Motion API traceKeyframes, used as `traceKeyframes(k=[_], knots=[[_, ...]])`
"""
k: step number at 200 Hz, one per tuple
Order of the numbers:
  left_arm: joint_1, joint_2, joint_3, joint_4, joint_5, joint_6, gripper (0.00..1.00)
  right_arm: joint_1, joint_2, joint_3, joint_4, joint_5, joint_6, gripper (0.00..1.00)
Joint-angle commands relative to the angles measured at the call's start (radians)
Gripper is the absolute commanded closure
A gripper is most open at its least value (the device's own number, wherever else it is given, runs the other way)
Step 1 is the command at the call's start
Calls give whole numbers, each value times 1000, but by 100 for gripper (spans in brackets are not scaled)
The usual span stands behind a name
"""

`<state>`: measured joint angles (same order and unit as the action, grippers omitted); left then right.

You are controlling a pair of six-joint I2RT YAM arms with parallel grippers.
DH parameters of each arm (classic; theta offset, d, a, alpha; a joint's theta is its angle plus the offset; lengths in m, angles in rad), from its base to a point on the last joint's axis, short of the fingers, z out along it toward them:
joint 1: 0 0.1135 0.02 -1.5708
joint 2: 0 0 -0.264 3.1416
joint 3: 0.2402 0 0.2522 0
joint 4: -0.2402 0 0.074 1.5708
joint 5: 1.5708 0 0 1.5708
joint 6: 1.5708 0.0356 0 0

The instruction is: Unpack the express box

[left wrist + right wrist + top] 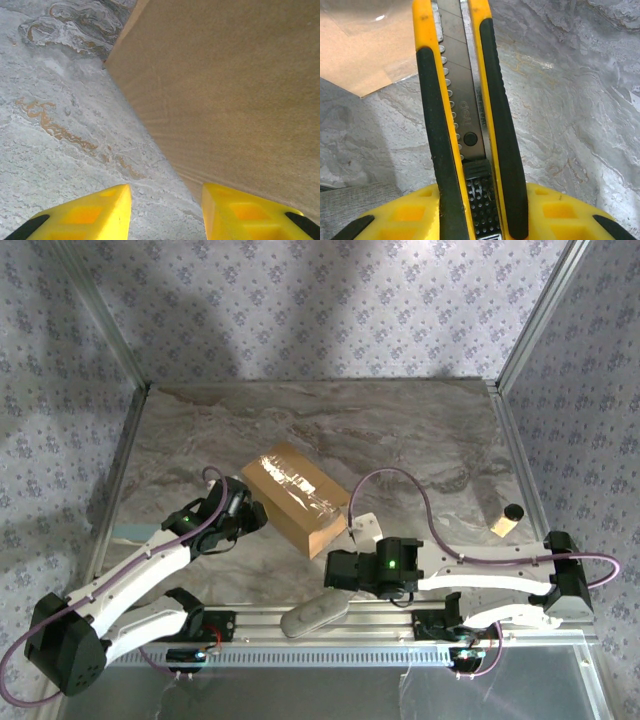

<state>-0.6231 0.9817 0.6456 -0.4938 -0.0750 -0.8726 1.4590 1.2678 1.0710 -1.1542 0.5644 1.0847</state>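
Step in hand: slitting the tape [297,487]; cut apparently not yet begun, flaps shut. Right gripper [476,212] pinching knife [465,125]; box [295,498] corner ahead-left of those jaws, apart from the knife. Left gripper [166,212] spread, empty; box wall just ahead of its right finger. Next, as judged: brace box with left, bring blade onto seam, draw shallow.
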Motion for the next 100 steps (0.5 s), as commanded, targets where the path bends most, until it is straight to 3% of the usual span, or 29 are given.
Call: traceKeyframes(k=[1,100], knots=[[-5,-18,37,1,-11,-8,58,-7,11,36,-32,18,7,100],[-5,-18,34,-2,-14,-8,58,-11,27,32,-67,5,33,100]])
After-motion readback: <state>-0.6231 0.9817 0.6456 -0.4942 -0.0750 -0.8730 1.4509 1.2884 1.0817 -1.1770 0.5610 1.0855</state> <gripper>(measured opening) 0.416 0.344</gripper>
